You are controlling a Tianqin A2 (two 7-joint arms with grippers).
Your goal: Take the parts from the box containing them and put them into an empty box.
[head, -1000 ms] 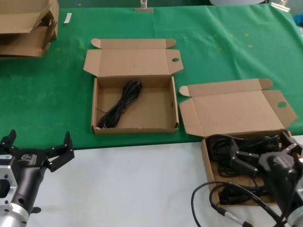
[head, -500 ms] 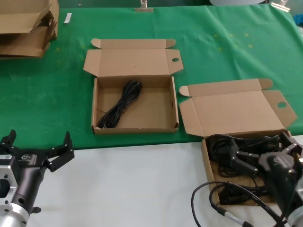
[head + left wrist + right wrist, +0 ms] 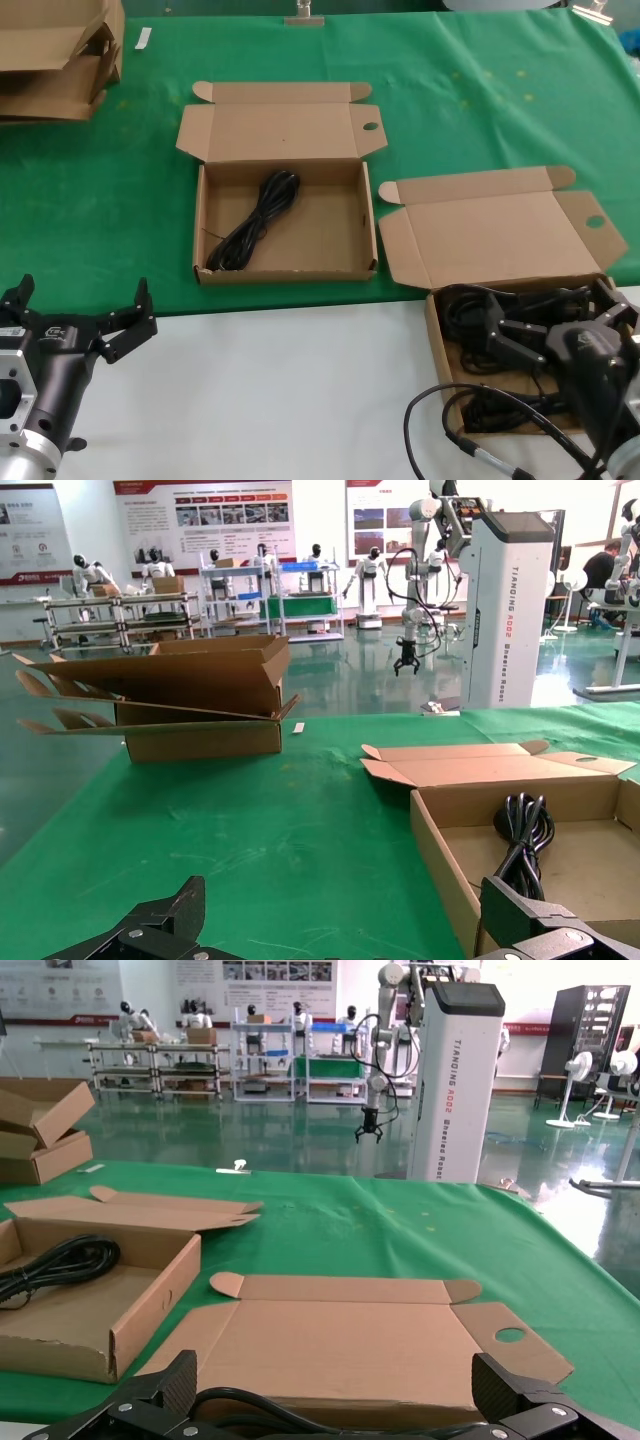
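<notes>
The right box point(image 3: 432, 318) sits at the table's front right with its lid point(image 3: 500, 235) open and holds several black cable bundles point(image 3: 462, 310). My right gripper point(image 3: 553, 318) is open just over these cables, shut on nothing; in the right wrist view point(image 3: 335, 1392) a cable loop point(image 3: 250, 1406) lies between its fingertips. The middle box point(image 3: 365, 225) on the green cloth holds one looped cable point(image 3: 255, 222), also seen in the left wrist view point(image 3: 524, 832). My left gripper point(image 3: 83, 302) is open and empty over the white table at the front left.
A stack of open cardboard boxes point(image 3: 55, 60) lies at the far left corner. My own thicker grey-tipped cable point(image 3: 440, 420) loops over the white table beside the right box. Green cloth point(image 3: 100, 200) covers the far half of the table.
</notes>
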